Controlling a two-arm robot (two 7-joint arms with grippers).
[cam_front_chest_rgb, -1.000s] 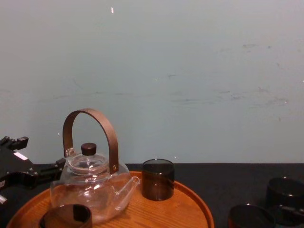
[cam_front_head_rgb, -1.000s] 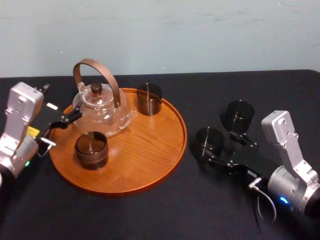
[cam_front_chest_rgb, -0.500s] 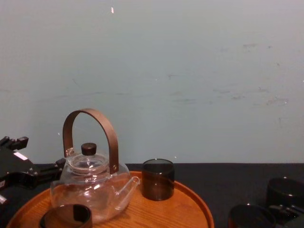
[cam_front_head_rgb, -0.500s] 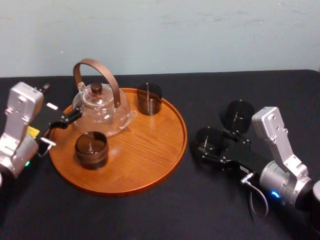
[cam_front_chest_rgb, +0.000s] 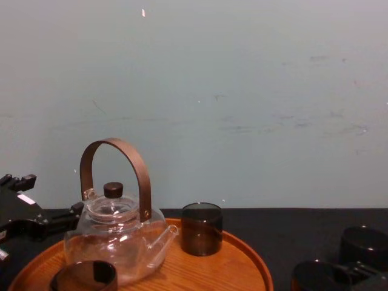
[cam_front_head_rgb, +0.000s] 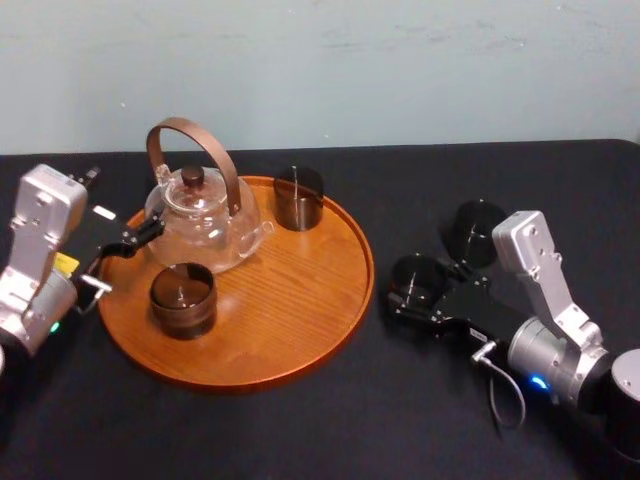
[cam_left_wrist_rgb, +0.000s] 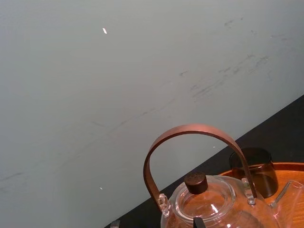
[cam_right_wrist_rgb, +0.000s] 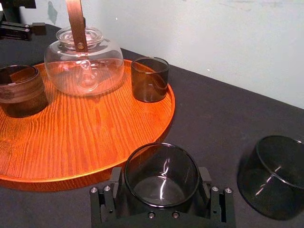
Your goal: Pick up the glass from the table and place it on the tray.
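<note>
A round wooden tray sits on a black table. Just off the tray's right rim, a dark smoked glass stands upright inside the right gripper. The gripper's pads are on both sides of the glass, but the claw is open and not gripping it. The glass rests on the table. Farther right of the tray, a second dark glass stands alone on the table. On the tray are a clear teapot with a brown arched handle at the rear left, a dark cup by the back rim and a brown cup at the front left. The left gripper is parked at the tray's left rim, beside the teapot
</note>
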